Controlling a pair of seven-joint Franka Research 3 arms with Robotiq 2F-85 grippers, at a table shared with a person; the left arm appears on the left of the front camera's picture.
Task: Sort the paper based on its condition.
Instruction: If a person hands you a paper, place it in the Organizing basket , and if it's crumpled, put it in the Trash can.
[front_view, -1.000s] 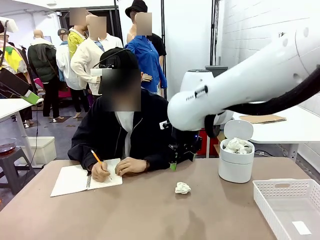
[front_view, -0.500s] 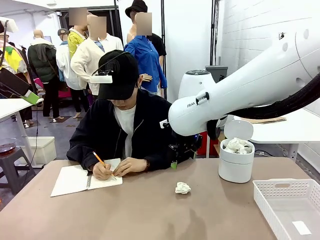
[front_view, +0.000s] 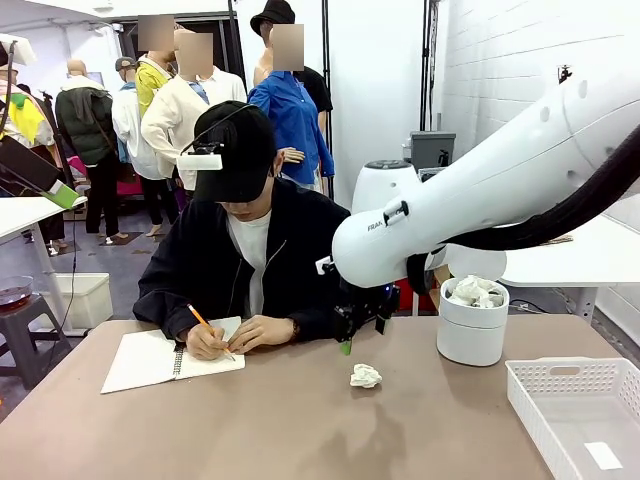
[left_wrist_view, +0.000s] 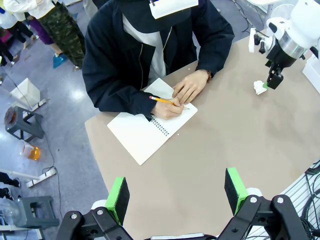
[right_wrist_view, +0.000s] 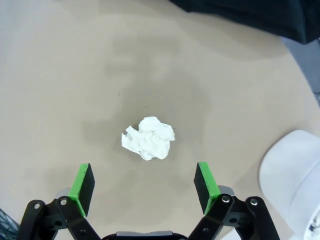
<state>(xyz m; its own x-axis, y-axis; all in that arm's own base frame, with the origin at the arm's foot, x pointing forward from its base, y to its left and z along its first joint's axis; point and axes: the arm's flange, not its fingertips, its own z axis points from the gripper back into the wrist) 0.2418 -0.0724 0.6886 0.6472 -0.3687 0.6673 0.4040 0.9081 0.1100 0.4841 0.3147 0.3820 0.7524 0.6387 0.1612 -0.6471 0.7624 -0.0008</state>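
Crumpled paper (right_wrist_view: 148, 138) lies untouched on the table beneath the right arm's wide-spread fingers (right_wrist_view: 205, 181)

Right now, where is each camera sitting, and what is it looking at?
Front view: sits between the arms, looks across the table at the person writing in a notebook; the right arm and its right pincer show.
Left wrist view: high over the table, looking down; the open left pincer shows.
Right wrist view: looks straight down at the crumpled paper; its open pincer frames it.
Shared: all three show that paper; front and left wrist views share the notebook.
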